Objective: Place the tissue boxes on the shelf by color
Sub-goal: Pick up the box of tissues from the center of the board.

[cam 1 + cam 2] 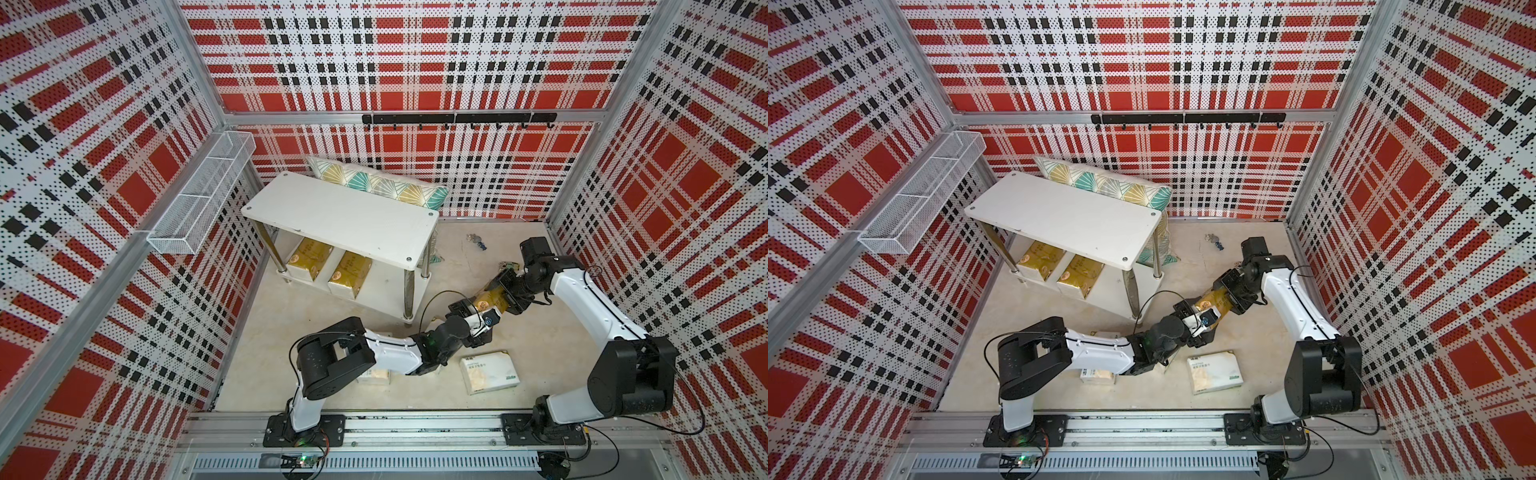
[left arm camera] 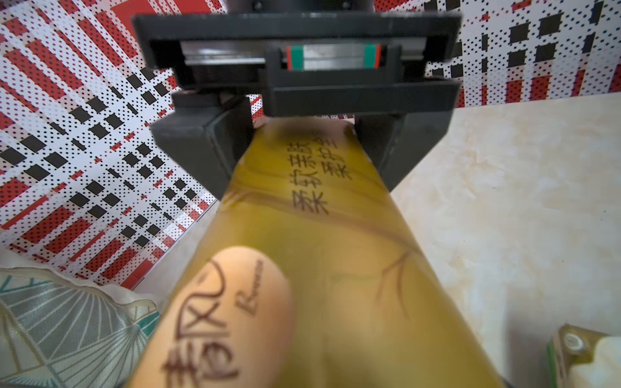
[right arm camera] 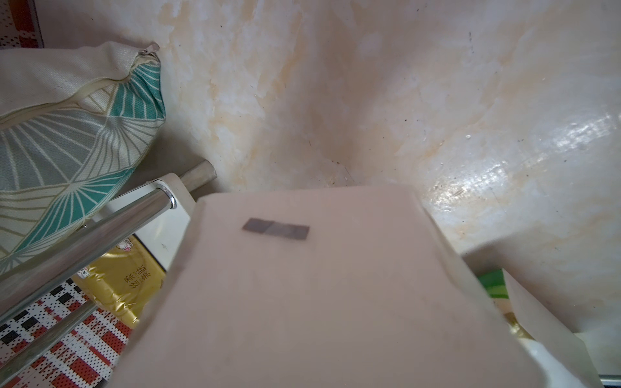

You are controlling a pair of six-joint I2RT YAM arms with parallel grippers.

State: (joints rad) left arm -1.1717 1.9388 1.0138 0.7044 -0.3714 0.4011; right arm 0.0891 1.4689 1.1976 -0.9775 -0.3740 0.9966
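Clamped firmly across the far end of a gold pack (image 1: pixel 489 300) by the right pincer (image 1: pixel 506 291), with its fingers (image 2: pixel 208 161) pressed against both sides of the wrapper in the left wrist view. Held in the air just off the right end of the shelf (image 1: pixel 345 216), clear of the tabletop (image 1: pixel 540 353). Near end set between the jaws of the left pincer (image 1: pixel 473 311). Cannot tell whether merely flanking that end or already pinching it.

Probably light, judging by the thin film wrap and tissue fill. Soft as well: narrows visibly at the right pincer's fingers, so expect squash rather than cracking. Glossy film, likely slippery. Better gripped across the narrow width, a little in from the end and not on the white end flaps. Calls for a moderate squeeze and for one pincer's firm hold before any release by its partner.

Already on the shelf's lower tier: two gold packs (image 1: pixel 309 255) side by side toward the left, with bare board to their right, on the side nearest the held pack. Suggests the lower tier for gold and the bare top board for white.

On the tabletop in front of the shelf: a white pack (image 1: pixel 490 372) lying flat, and a second white pack (image 1: pixel 376 376) half hidden under the left arm. Behind the shelf, a patterned pillow (image 1: pixel 378 183), no part of the job.
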